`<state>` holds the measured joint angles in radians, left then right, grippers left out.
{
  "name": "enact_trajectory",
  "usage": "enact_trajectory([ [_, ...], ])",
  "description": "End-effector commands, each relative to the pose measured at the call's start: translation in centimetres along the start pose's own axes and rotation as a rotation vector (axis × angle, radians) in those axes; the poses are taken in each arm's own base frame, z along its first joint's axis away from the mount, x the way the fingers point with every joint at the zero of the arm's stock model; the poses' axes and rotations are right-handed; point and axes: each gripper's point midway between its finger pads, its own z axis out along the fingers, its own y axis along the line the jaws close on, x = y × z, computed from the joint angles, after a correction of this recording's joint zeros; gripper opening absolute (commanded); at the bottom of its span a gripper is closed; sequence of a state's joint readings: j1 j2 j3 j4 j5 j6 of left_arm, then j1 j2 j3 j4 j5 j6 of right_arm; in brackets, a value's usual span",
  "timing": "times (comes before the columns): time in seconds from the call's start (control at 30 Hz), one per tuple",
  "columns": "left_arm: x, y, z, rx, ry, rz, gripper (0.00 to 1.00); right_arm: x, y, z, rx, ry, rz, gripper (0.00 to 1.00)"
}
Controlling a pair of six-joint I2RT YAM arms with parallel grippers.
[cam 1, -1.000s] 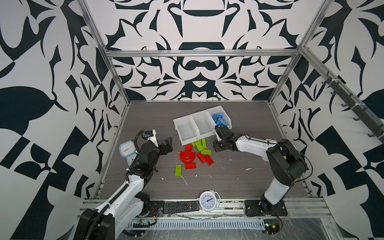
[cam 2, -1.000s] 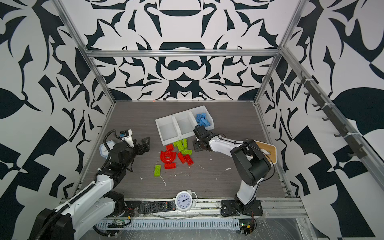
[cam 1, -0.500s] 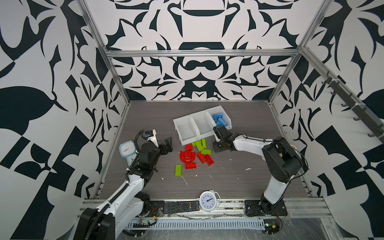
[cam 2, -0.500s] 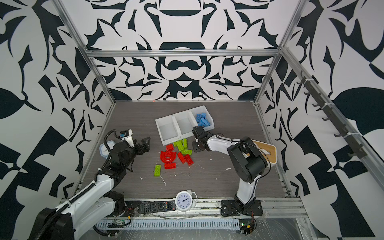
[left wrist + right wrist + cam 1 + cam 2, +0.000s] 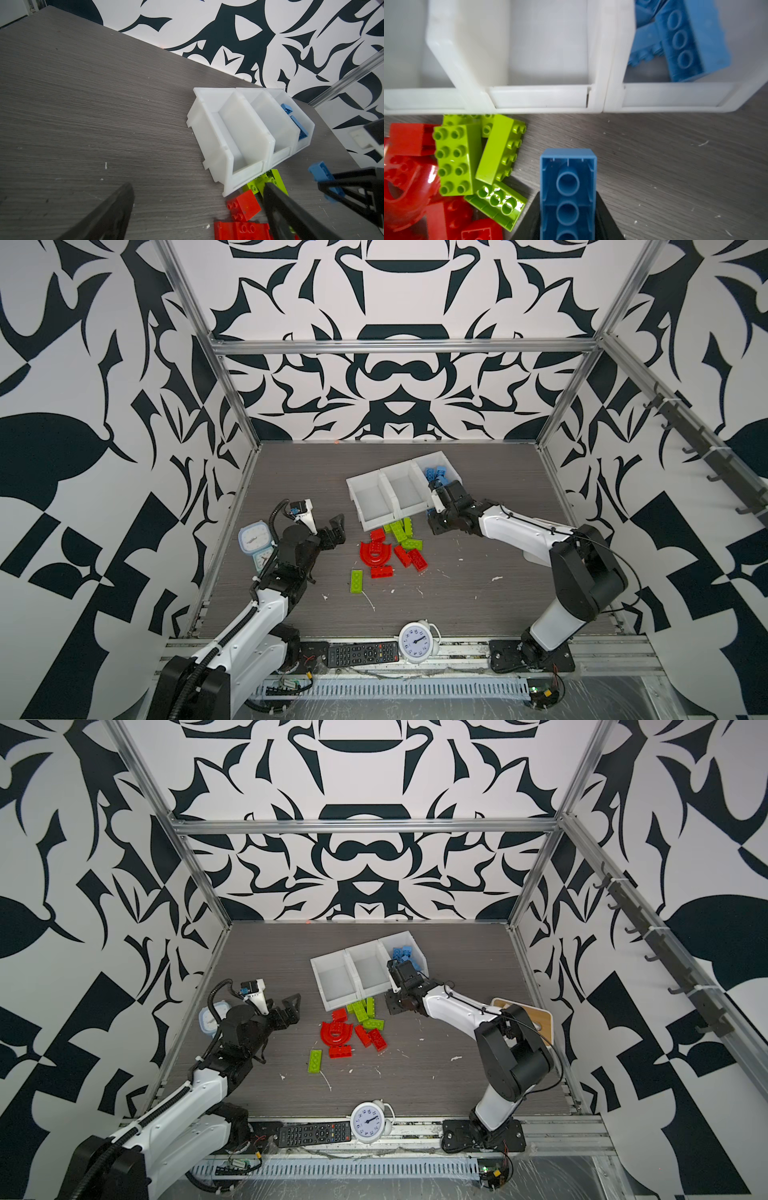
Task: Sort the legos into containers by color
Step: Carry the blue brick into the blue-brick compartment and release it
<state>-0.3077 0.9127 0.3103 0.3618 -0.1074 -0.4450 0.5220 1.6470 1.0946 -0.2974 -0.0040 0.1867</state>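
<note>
right gripper (image 5: 568, 194): black fingers pressing on both long sides of a blue brick (image 5: 568, 166), pinching it.
brick: smooth matte plastic, hollow underside with round tubes facing the wrist camera.
brick position: hanging just in front of the containers' (image 5: 209, 133) low front lip, about in line with the wall between middle and end bin, not yet inside.
left gripper (image 5: 336, 529): jaws spread wide, gripping nothing, hovering beside the pile on its left-edge side.
containers: three joined white bins, smooth translucent plastic, rectangular, open-topped, fronts sloping low. They are sitting skewed toward the tabletop's far edge.
blue legos (image 5: 436, 475): lying jumbled in the end bin nearest the right edge.
green legos (image 5: 458, 158): glossy studded lime bricks, leaning on each other and butting against the middle bin's lip.
red arch (image 5: 376, 554): glossy half-ring, lying flat beside the greens, with red bricks (image 5: 417, 560) crowding it.
lone green brick (image 5: 356, 581): lying flat, apart, toward the near edge.
tabletop (image 5: 478, 472): matte grey wood-grain, white flecks scattered.
near edge: round white clock (image 5: 415, 642) and black remote (image 5: 361, 653) resting there.
room: white walls (image 5: 291, 377) carrying black swirling shapes, aluminium frame (image 5: 399, 347) bars running along the corners.
</note>
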Motion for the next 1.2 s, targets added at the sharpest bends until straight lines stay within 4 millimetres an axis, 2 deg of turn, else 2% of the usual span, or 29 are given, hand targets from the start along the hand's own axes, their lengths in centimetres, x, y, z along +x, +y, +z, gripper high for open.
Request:
enact_trajectory([
  [0.0, -1.5, -0.8, 0.0, 0.024, -0.033, -0.003, 1.00, -5.2, -0.3, -3.8, -0.057, -0.120, -0.020, 0.24],
  [0.13, -1.5, -0.7, -0.1, 0.019, -0.036, 0.000, 1.00, -10.0, -2.0, -5.8, -0.045, -0.238, -0.057, 0.22],
  [0.2, -1.6, -0.7, -0.2, 0.018, -0.036, 0.000, 1.00, -12.1, -3.0, -6.2, -0.041, -0.275, -0.067, 0.22],
  [0.33, -1.5, -0.8, -0.1, 0.020, -0.033, 0.000, 1.00, -15.4, -4.9, -5.7, 0.008, -0.301, -0.104, 0.22],
  [0.43, -1.6, -0.8, -0.1, 0.021, -0.034, 0.001, 1.00, -17.0, -5.9, -4.6, 0.014, -0.313, -0.100, 0.22],
  [0.67, -1.7, -0.8, -0.3, 0.021, -0.039, 0.001, 1.00, -18.3, -6.1, -2.4, 0.000, -0.309, -0.104, 0.23],
  [0.93, -1.6, -1.2, -0.3, 0.044, -0.031, 0.003, 1.00, -17.5, -6.4, 1.4, -0.019, -0.267, -0.103, 0.24],
  [1.17, -1.7, -1.2, -0.3, 0.042, -0.035, 0.003, 1.00, -17.2, -6.7, 3.2, -0.015, -0.249, -0.088, 0.26],
])
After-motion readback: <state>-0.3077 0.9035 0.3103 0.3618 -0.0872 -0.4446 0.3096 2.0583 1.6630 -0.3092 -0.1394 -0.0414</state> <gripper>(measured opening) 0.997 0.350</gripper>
